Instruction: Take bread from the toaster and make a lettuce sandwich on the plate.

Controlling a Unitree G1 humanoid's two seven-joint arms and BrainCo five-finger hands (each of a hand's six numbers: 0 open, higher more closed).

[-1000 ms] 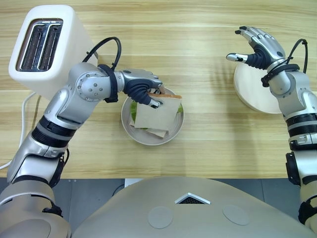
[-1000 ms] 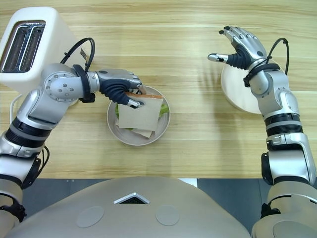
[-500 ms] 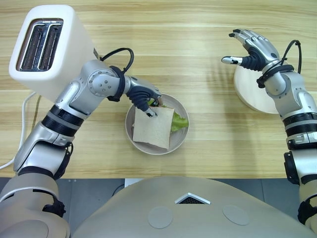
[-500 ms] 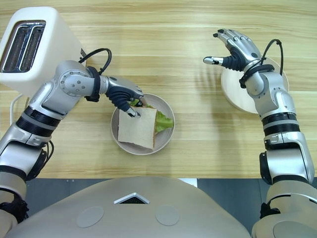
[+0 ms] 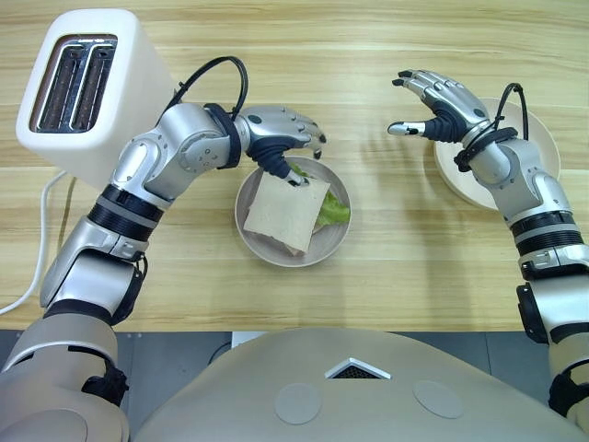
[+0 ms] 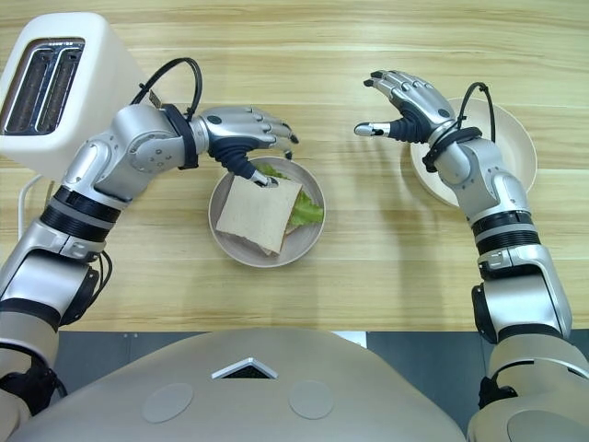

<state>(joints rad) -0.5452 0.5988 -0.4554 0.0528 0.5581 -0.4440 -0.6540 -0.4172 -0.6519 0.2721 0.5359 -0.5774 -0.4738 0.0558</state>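
Left eye view: square pale bread slice (image 5: 285,210) lies flat over ruffled green lettuce (image 5: 334,212) in the round beige plate (image 5: 317,259). Left hand (image 5: 281,138) hovers splayed, thumb at the slice's corner, gripping nothing. Right hand (image 5: 437,106) is spread wide, empty too.

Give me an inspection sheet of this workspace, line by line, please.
Surface: wooden table.
Job's things: toaster far left; plate holding bread over lettuce.
Clutter: second plate far right.
Hands: left hand open, thumb at the bread's far edge; right hand open, above the table.
Cables: white cord by the toaster; black wrist cables.
Surroundings: grey floor.
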